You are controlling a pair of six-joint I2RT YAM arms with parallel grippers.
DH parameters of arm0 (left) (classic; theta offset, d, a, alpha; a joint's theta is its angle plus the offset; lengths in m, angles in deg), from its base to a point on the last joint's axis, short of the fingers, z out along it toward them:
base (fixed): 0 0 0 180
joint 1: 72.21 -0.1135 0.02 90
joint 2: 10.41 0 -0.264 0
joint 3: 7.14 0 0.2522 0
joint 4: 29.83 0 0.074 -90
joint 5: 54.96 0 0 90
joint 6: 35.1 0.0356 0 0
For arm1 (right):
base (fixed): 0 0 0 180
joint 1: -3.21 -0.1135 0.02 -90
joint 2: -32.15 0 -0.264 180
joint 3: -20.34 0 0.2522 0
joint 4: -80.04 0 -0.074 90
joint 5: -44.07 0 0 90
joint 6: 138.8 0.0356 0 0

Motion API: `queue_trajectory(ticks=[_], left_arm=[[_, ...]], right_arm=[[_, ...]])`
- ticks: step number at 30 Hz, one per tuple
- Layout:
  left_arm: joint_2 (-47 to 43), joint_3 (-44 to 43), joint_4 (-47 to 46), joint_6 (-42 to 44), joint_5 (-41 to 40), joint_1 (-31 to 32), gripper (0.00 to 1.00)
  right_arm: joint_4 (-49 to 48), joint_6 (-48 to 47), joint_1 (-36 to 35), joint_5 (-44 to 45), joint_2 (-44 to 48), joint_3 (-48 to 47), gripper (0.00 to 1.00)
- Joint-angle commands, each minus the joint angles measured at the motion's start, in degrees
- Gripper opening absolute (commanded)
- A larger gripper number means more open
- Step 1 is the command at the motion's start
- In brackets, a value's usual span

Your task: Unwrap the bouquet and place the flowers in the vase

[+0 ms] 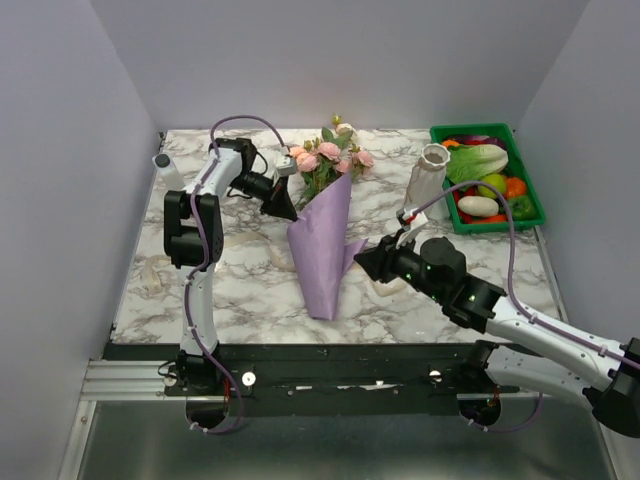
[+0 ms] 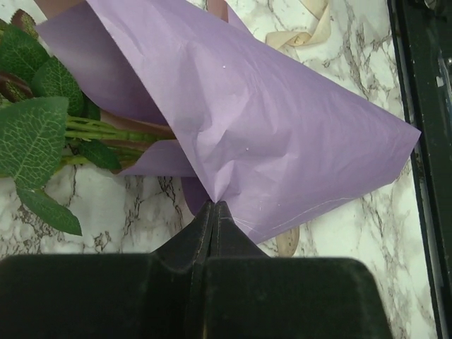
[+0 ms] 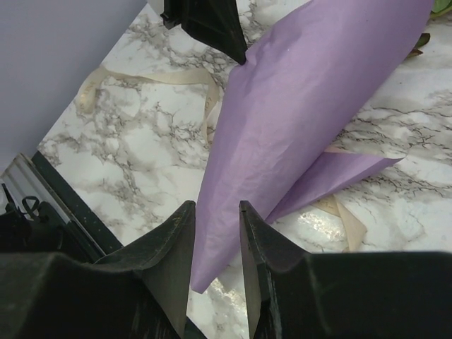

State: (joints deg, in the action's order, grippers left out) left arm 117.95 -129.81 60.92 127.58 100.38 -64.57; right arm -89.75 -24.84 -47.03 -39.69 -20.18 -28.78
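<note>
Peeling quickly with the left fingers (image 2: pixel 200 236) pinched on the paper (image 2: pixel 282 120) edge, let the narrow-set right fingers (image 3: pixel 173 247), grip unclear, steady the bouquet (image 1: pixel 322 205).

The lilac paper (image 1: pixel 325 250) hides most of the stems (image 2: pixel 106 131). In the left wrist view the leaves (image 2: pixel 32 134) beside the paper run off the left edge. The ribbon (image 3: pixel 155 75) beside the paper slips partly under it.
</note>
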Motion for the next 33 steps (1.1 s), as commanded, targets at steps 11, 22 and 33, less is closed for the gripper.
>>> queue_trajectory(ticks=[11,22,33], left_arm=[[-8.11,-15.12,9.76,-20.39,14.29,2.20,0.00],[-2.77,-10.97,9.84,-17.57,8.49,-1.74,0.55],[3.13,-5.62,9.84,-8.72,5.50,-2.63,0.65]], right_arm=[[-0.49,0.47,0.23,1.14,3.82,2.04,0.39],[0.21,0.38,0.32,0.79,5.40,3.01,0.41],[0.30,-0.06,0.32,-0.70,4.17,2.31,0.41]])
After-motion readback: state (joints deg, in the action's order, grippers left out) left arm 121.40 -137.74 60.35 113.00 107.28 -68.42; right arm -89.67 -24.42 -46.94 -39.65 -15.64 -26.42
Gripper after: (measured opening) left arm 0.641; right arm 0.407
